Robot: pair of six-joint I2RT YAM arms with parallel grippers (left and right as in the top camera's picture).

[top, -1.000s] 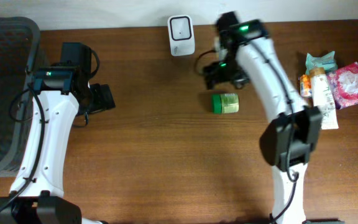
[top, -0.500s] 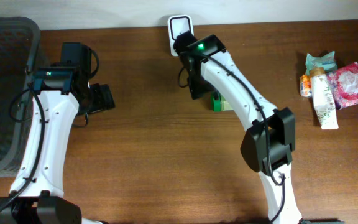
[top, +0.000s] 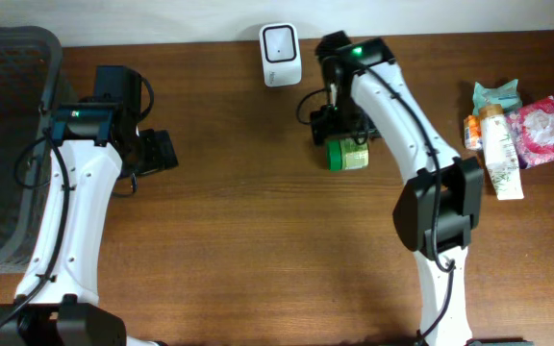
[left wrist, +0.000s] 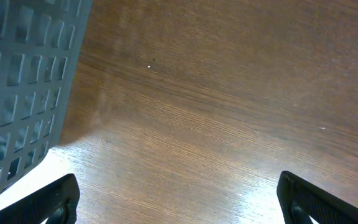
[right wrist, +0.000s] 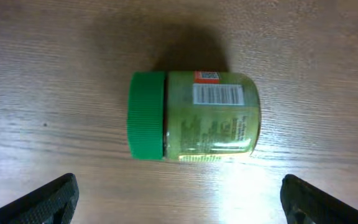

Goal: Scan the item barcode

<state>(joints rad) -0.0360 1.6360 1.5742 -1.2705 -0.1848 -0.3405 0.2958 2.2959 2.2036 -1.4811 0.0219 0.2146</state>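
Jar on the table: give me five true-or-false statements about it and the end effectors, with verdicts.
1. The jar lies on its side. True.
2. Its barcode faces up toward the right wrist camera. True.
3. The right end effector is shut on the jar. False: it is open, and the jar is not gripped.
4. The lid is red. False: it is green.
5. The left end effector holds the scanner. False: it is open and empty, and the scanner sits on the table.

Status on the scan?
Left end effector open, empty. Right end effector open above green-lidded jar, lying sideways, barcode up. Nothing between jar and scanner.
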